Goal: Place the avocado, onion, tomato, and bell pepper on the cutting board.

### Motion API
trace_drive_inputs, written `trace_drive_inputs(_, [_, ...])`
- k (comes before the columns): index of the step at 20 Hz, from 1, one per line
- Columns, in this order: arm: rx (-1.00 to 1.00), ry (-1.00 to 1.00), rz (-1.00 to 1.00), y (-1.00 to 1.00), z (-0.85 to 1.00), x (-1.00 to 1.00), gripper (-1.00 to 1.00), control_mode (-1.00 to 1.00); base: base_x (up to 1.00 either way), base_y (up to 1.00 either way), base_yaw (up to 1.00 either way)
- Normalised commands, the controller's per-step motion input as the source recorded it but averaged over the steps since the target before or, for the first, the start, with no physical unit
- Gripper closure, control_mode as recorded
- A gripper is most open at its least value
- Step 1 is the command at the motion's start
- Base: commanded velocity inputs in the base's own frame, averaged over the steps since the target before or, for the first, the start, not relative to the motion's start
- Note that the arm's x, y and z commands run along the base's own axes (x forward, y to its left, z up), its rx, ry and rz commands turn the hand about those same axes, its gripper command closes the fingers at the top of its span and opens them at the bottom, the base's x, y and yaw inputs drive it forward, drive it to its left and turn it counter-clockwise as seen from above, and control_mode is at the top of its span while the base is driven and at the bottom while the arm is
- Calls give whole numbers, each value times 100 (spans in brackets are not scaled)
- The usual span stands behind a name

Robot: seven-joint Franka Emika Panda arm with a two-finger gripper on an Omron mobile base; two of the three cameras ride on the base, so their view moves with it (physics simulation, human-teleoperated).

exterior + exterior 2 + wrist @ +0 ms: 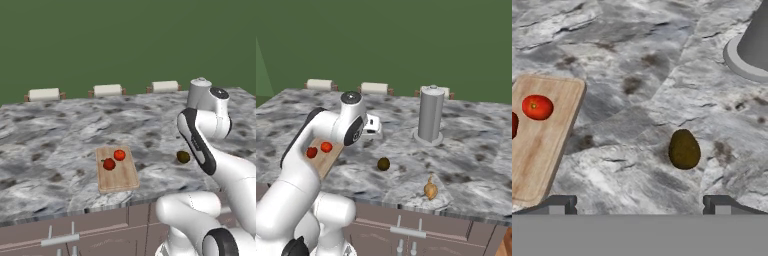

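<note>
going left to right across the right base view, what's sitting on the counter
cutting board with the two red items, dark red one then orange-red one → avocado → onion

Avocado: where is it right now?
The avocado lies on the bare marble counter, apart from the cutting board and to its right in the left base view; in the right base view it sits between board and onion.
</note>
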Motion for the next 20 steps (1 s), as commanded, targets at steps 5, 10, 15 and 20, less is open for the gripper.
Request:
trace_drive_inputs(5, [0, 7, 0, -21, -1, 2, -100, -100, 0, 0, 0])
trace_drive_inputs(10, [0, 2, 0, -32, -5, 0, -100, -100, 0, 0, 0])
trace_drive_inputs(15, [0, 3, 0, -29, -5, 4, -100, -100, 0, 0, 0])
trace_drive_inputs(20, [0, 1, 0, -19, -5, 6, -100, -100, 0, 0, 0])
